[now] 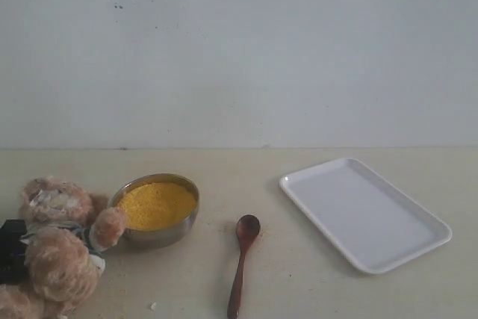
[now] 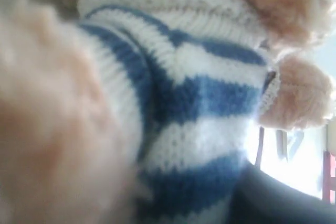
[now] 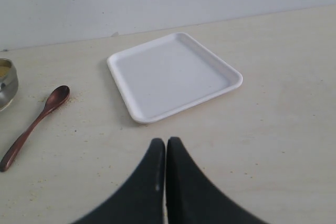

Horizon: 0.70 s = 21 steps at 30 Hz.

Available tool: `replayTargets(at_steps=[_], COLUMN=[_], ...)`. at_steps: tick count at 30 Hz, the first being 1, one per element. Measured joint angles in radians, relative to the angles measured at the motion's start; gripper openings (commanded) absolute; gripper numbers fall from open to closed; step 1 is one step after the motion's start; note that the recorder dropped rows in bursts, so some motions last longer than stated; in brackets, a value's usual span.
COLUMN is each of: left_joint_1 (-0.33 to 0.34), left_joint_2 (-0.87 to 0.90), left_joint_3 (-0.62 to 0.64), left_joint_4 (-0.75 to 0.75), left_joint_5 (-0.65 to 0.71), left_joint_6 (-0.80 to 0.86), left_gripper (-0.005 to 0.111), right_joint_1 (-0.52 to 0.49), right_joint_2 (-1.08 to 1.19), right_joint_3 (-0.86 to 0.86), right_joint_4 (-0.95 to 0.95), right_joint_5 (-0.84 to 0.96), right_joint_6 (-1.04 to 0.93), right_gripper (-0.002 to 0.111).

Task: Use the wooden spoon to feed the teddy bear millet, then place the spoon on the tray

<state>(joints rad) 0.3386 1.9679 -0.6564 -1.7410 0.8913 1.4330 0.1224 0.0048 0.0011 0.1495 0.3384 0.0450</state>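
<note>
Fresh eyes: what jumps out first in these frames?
The bright yellow millet in its steel bowl, left of centre, with the teddy bear beside it at far left, paw at the rim. The wooden spoon lies on the table between bowl and white tray, which sits to the right.

The exterior view's left and bottom edges cut off the teddy bear (image 1: 60, 248), and the handle tip of the wooden spoon (image 1: 240, 270) runs off the bottom. The bear's fur blurs in the left wrist view.
</note>
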Motion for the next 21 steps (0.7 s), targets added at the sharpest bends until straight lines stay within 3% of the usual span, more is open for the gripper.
replayTargets(at_steps=[10, 21], left_joint_1=[0.0, 0.111], left_joint_2=[-0.016, -0.274], left_joint_3=[0.014, 0.133], left_joint_4=[0.0, 0.002], left_joint_5=[0.177, 0.028], left_joint_6=[0.006, 0.019], left_gripper=[0.004, 0.004], right_joint_1=[0.0, 0.0], right_joint_2=[0.0, 0.0], right_joint_3=[0.0, 0.0], right_joint_4=[0.0, 0.0], right_joint_5=[0.0, 0.0], right_joint_6=[0.0, 0.0], right_gripper=[0.0, 0.0])
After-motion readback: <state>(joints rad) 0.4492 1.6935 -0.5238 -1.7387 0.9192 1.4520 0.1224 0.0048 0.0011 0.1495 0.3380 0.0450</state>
